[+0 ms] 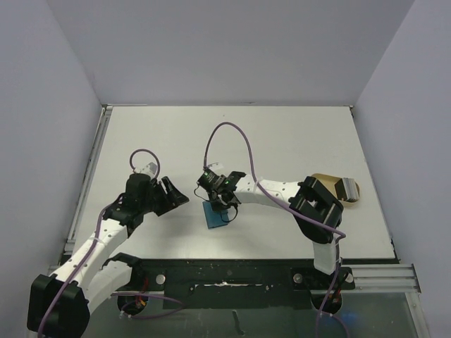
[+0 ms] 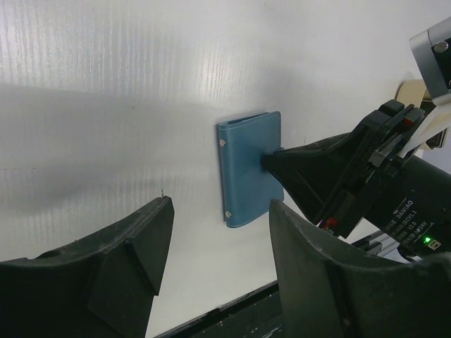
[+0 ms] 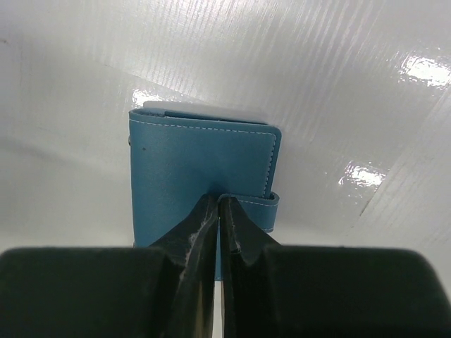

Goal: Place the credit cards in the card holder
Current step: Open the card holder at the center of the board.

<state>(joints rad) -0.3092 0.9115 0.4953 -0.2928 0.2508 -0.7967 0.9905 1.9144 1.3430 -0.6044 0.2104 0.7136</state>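
Observation:
The card holder (image 1: 215,215), a small teal-blue wallet, lies folded shut on the white table between the arms. My right gripper (image 3: 220,198) is shut, its tips pinched together on the card holder (image 3: 190,155) at the free end of its snap tab (image 3: 271,201). From the left wrist view the right gripper (image 2: 271,160) meets the card holder (image 2: 246,176) at its right edge. My left gripper (image 1: 171,196) hangs open to the left of it, holding nothing. A tan (image 1: 325,184) basket with a grey (image 1: 349,190) object in it stands at the right, partly behind the right arm.
A raised rail (image 1: 88,176) runs along the left side of the table (image 1: 282,134), and grey walls enclose it on three sides. A purple cable (image 1: 232,130) loops over the right arm. The black base bar (image 1: 225,271) runs along the near edge.

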